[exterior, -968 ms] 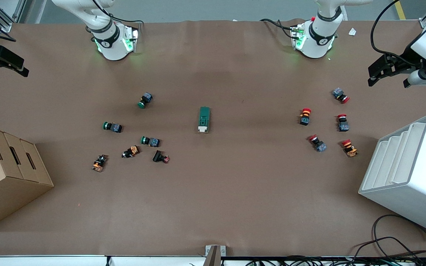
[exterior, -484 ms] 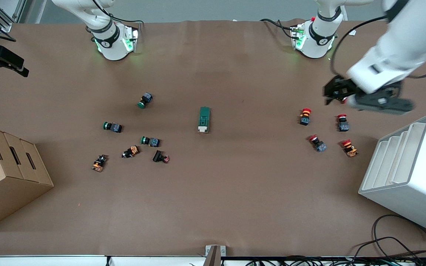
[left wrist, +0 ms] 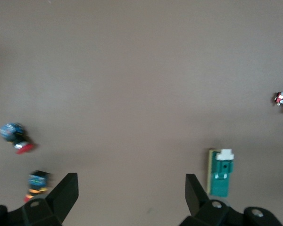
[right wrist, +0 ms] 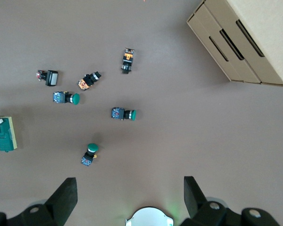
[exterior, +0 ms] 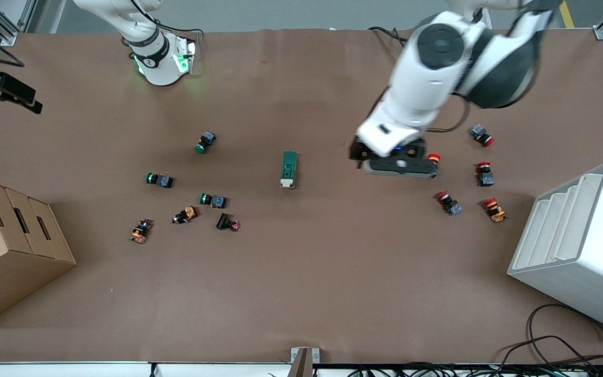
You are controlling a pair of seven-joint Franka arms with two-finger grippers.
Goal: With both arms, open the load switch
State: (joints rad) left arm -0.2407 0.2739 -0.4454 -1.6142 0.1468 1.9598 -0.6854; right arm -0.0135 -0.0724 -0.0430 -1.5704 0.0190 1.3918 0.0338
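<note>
The load switch [exterior: 289, 169], a dark green block with a white lever piece at the end nearer the front camera, lies flat in the middle of the table. It also shows in the left wrist view [left wrist: 221, 172] and the right wrist view [right wrist: 4, 134]. My left gripper [exterior: 360, 156] hangs over bare table between the switch and the red push-buttons, open with nothing between its fingers [left wrist: 66, 193]. My right gripper [exterior: 32, 102] waits open at the right arm's end of the table, looking down on the green and the orange-and-black push-buttons.
Green push-buttons [exterior: 205, 142] and orange-and-black ones [exterior: 185, 214] lie scattered toward the right arm's end. Red push-buttons [exterior: 485, 174] lie toward the left arm's end. A cardboard box [exterior: 8, 246] and a white stepped rack [exterior: 579, 246] stand at the two ends.
My left arm has swung from the left arm's end of the table in over the red push-buttons toward the load switch. The right gripper has barely moved.
</note>
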